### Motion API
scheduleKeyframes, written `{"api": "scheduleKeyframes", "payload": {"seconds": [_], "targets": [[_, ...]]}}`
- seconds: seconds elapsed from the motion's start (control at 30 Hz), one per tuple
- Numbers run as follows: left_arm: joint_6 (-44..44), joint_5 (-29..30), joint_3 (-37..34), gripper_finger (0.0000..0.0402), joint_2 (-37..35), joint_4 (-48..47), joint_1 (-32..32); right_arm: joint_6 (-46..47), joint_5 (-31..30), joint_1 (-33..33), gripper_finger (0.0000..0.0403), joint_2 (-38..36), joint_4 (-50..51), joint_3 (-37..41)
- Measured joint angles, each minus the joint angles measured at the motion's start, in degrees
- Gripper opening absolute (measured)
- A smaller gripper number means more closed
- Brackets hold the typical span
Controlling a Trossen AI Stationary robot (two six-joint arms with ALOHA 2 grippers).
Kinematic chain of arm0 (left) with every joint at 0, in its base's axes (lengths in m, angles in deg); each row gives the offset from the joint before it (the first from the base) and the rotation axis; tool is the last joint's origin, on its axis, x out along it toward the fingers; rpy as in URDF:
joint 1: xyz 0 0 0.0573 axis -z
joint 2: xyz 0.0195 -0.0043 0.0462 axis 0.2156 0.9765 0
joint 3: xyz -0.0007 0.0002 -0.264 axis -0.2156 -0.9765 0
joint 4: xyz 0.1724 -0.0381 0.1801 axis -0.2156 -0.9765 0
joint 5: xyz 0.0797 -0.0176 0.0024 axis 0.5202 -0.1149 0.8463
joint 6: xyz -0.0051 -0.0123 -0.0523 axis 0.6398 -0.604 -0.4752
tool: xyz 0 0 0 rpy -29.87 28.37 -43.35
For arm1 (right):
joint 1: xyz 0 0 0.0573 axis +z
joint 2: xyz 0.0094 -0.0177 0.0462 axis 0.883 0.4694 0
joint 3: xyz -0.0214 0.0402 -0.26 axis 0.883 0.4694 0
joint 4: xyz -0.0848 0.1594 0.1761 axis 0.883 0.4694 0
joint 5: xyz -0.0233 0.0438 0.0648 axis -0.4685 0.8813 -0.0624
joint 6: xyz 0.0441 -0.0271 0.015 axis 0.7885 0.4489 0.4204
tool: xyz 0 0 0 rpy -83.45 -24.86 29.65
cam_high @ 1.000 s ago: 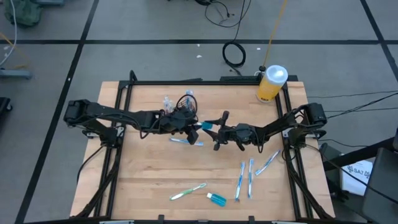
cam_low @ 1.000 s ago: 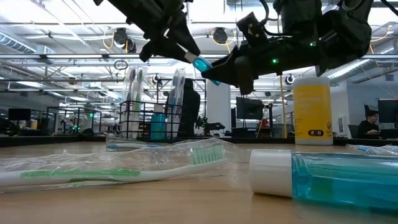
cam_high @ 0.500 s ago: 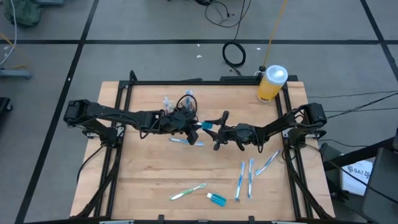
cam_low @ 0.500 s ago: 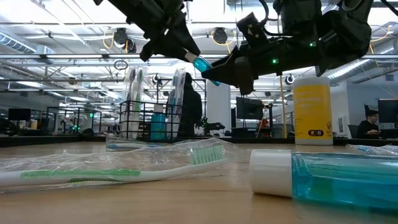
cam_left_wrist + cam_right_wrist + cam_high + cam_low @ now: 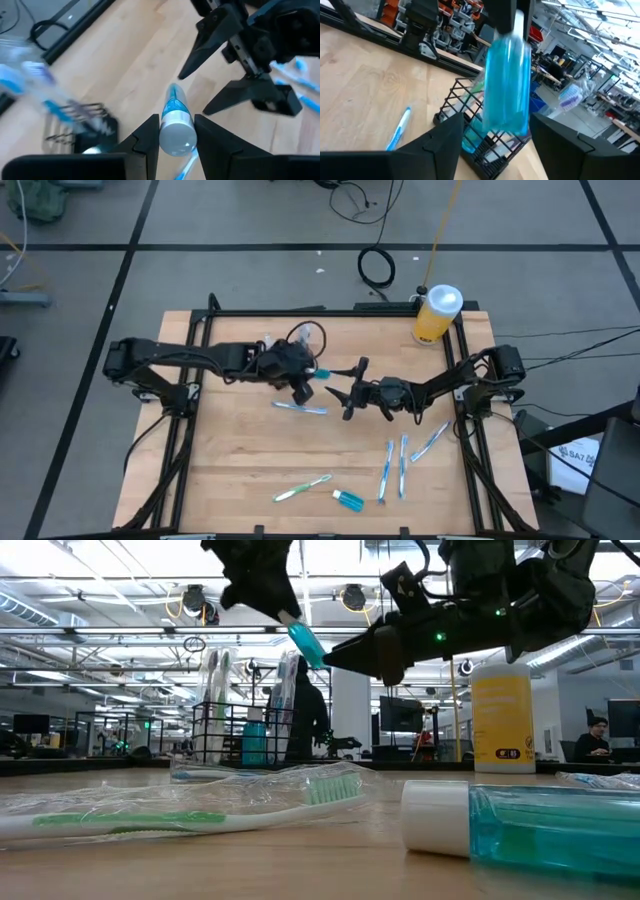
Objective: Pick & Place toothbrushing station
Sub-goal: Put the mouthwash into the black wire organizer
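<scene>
Small black wire-mesh caddy (image 5: 238, 732), standing upright at the table's far middle, holding wrapped toothbrushes and a blue bottle

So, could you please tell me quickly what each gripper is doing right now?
Left gripper: closed on the small blue bottle, above the table.
Right gripper: jaws open, holding nothing, just beside the bottle.

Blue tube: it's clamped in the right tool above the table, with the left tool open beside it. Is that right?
Not quite. The blue tube is clamped in the left tool, as the left wrist view shows, with its fingers on either side of the tube's white cap. The right tool is the open one beside it, with nothing between its fingers. The rest stands.
</scene>
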Motion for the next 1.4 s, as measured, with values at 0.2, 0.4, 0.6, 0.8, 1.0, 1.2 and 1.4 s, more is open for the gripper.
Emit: {"api": "scheduleKeyframes", "payload": {"seconds": [0.2, 0.4, 0.6, 0.8, 1.0, 1.2, 1.4], "targets": [[1.54, 0.03, 8.74, 0.0112, -0.09, -14.46, -1.7, 2.28, 0.15, -0.84, 0.0237, 0.0, 1.55, 0.0], [3.57, -0.01, 12.85, 0.0112, -0.13, -20.87, -5.73, 2.37, 0.26, -1.33, 0.0234, 0.0, 2.85, 0.0], [2.69, -0.36, 12.82, 0.0112, 0.54, -22.62, -11.66, 3.16, 0.28, -1.41, 0.0232, 0.0, 3.1, 0.0], [2.63, -0.47, 12.82, 0.0113, 3.27, -26.02, -14.86, 3.64, 0.31, -1.41, 0.0231, 0.0, 3.18, 0.0], [0.43, -0.63, 12.81, 0.0113, 7.1, -30.68, -15.57, 3.64, 0.31, -1.41, 0.023, 0.0, 4.33, -0.02], [-1.85, -0.92, 12.76, 0.0113, 8.19, -33.32, -15.5, 3.64, 0.33, -1.41, 0.0229, -0.01, 4.41, -0.02], [-3.41, -0.79, 12.74, 0.0113, 9.84, -35.88, -15.41, 3.64, 0.33, -1.41, 0.0227, 0.0, 4.4, -0.01]]}}
